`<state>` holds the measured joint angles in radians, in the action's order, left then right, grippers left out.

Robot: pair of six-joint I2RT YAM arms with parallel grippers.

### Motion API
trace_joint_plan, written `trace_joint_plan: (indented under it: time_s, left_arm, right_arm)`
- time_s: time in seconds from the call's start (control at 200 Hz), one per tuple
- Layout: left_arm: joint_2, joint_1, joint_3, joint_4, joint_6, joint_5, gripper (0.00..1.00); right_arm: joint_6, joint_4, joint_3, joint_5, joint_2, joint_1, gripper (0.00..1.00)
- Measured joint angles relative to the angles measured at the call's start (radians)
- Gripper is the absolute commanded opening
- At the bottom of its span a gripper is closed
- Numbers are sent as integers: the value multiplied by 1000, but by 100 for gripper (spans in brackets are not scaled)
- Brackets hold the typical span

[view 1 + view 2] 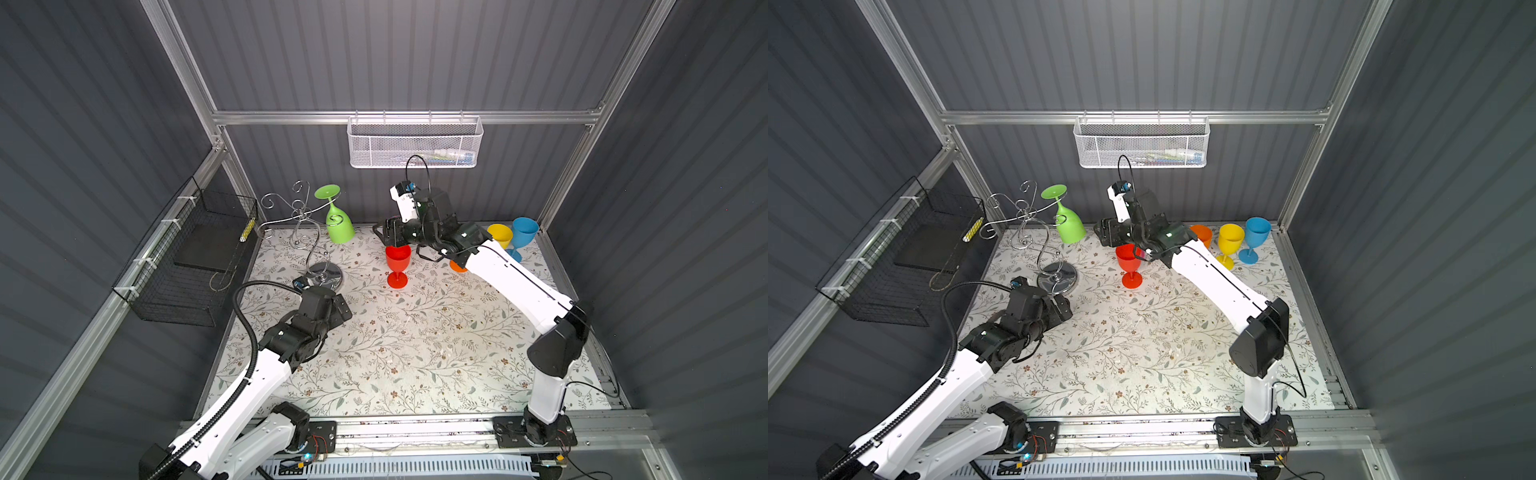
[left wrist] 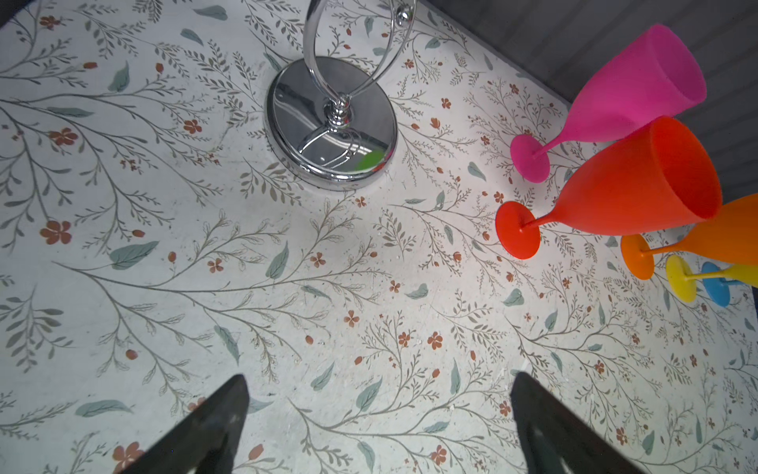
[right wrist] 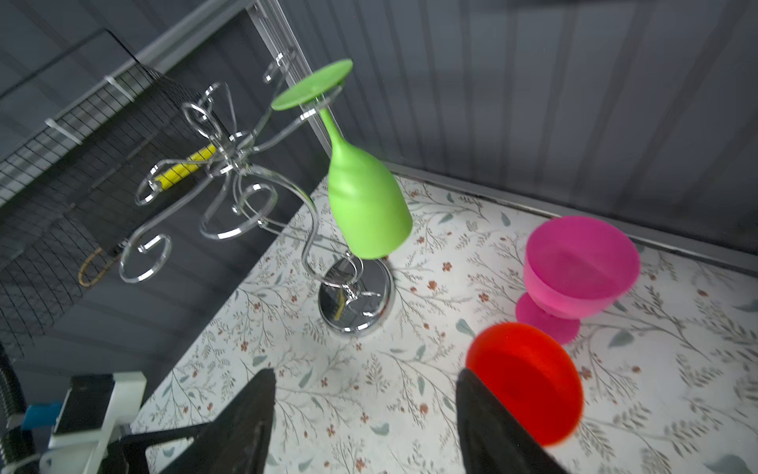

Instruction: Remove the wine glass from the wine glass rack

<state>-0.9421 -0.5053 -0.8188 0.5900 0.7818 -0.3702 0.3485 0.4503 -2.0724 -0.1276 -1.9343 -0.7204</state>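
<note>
Beside the red glass (image 3: 529,381), right pincer (image 3: 365,375) spread, empty; left pincer (image 2: 379,379) wide over table (image 2: 164,312).

Dark grey ribbed wall panels (image 1: 415,54) enclose the scene on three sides, framed by silver aluminium rails (image 1: 291,117); a white perforated metal basket (image 1: 415,145) hangs at upper centre; a black wire mesh basket (image 1: 183,266) hangs at middle left; the white table covering (image 1: 415,353), printed with leafy branches and small red flowers, fills the lower centre, evenly lit.
</note>
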Motion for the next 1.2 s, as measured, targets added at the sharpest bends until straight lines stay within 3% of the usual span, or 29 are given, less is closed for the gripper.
trace_joint_plan:
  time_s: [0.25, 0.4, 0.515, 0.705, 0.996, 1.201]
  left_arm:
    - [-43, 21, -50, 38, -39, -14, 100]
    - [-53, 143, -82, 44, -87, 44, 100]
    - [-63, 221, -100, 46, -117, 83, 100]
    - [-114, 261, -150, 46, -146, 168, 100]
    - [-164, 437, -219, 45, -171, 321, 100]
    - [-213, 510, -269, 37, -177, 400, 100]
  right_arm:
    - [171, -19, -255, -12, -182, -5, 64]
    - [257, -34, -348, -20, -268, -2, 62]
    - [321, -67, -330, -31, -285, -2, 62]
    - [394, -142, -245, -51, -282, 1, 61]
    - [421, -172, -203, -97, -259, 2, 57]
    - [445, -203, -144, -111, -211, -17, 54]
